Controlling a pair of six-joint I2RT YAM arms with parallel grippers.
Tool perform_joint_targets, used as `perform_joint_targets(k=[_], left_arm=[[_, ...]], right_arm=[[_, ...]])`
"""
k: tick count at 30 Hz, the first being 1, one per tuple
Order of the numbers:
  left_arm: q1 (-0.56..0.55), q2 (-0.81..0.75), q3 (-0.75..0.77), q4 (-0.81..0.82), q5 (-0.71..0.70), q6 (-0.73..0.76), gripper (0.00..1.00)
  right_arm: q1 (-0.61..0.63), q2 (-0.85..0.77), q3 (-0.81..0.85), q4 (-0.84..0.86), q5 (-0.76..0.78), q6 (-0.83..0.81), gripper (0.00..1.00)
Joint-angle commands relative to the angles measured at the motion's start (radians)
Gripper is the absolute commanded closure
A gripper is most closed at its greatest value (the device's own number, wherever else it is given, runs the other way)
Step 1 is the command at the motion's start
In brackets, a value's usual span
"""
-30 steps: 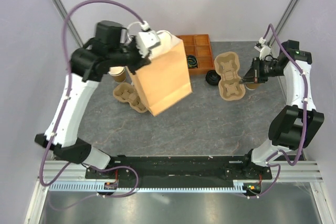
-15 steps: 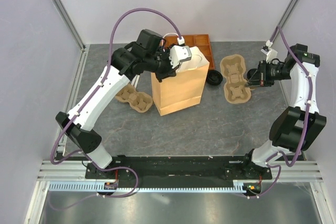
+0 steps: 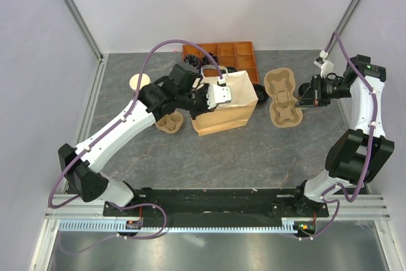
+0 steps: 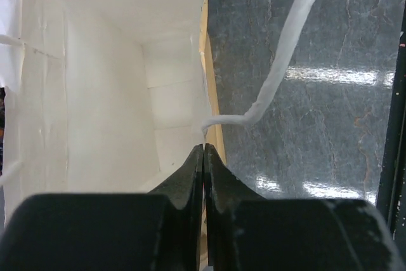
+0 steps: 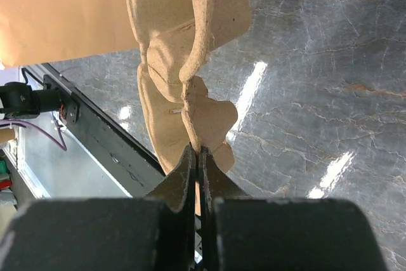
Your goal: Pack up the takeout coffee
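The left jaws are pinched shut on the rim of the paper bag (image 3: 226, 110), the right jaws on the pulp cup carrier (image 3: 283, 97); the takeout coffee cannot be made out

Closed tight — left pincer (image 4: 203, 150) and right pincer (image 5: 195, 152), left arm (image 3: 120, 130) far forward, right arm (image 3: 363, 103) bent.

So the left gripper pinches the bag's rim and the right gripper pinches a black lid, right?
No lid: the right gripper pinches the cup carrier by its edge, as the right wrist view shows. The left gripper does pinch the bag by its rim.
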Motion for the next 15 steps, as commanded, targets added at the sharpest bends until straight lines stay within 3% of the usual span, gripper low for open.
perform_joint_targets(k=[1,4,7,13,15], left_arm=[[0.004,-0.014,0.012,0.023,-0.033,0.036,0.87],[0.004,-0.014,0.038,0.023,-0.045,0.027,0.69],[0.004,-0.016,0.062,0.022,-0.062,0.011,0.40],[0.006,-0.043,0.159,0.010,-0.013,-0.079,0.16],[0.006,-0.059,0.217,-0.009,0.010,-0.126,0.14]], right_arm=[[-0.003,-0.032,0.048,-0.038,-0.058,-0.027,1.00],[-0.004,-0.034,0.073,-0.040,-0.071,-0.021,1.00],[-0.004,-0.048,0.094,-0.037,-0.079,-0.020,1.00],[-0.007,-0.089,0.160,-0.038,-0.113,-0.021,1.00],[-0.006,-0.104,0.202,-0.040,-0.131,-0.024,1.00]])
